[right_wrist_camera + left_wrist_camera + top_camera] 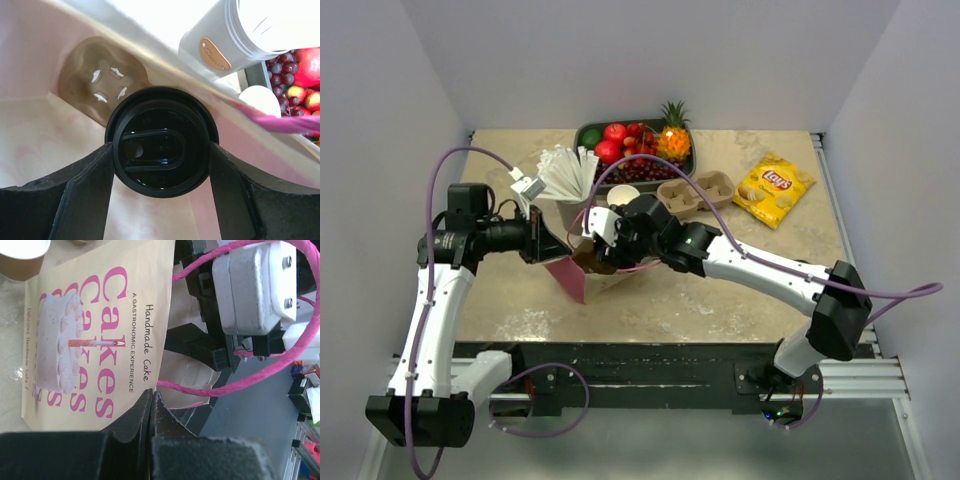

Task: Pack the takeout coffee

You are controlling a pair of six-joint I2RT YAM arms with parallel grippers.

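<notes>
- The right gripper (161,150) is holding the takeout coffee (161,135). Its jaws are standing fairly wide, with one finger (85,190) pressing on each side of the lid's rim.
- The coffee is hanging upright inside the mouth of the paper bag (100,340), above the bag's floor and not yet resting on it.
- The left gripper (152,407) is pinching the bag's top edge, jaws closed flat on the paper, and so holding the mouth open.
- Doing this step well probably means lowering the cup slowly and straight down, without tilting it.
- It would also mean steering the brown moulded seat (102,80) hanging just under the lid, carried along with the coffee (it looks like a cup holder, though the view is too soft to be sure).
- The fingers should be opening only once the base is bearing on something firm.
- The grip seems to be on the lid alone, so a snag on the bag's wall could be pulling the lid loose.
- From above the coffee is showing only a round, glossy black plastic lid with a raised oval ridge and a small sip hole.
- The cup's body is hiding beneath the lid.
</notes>
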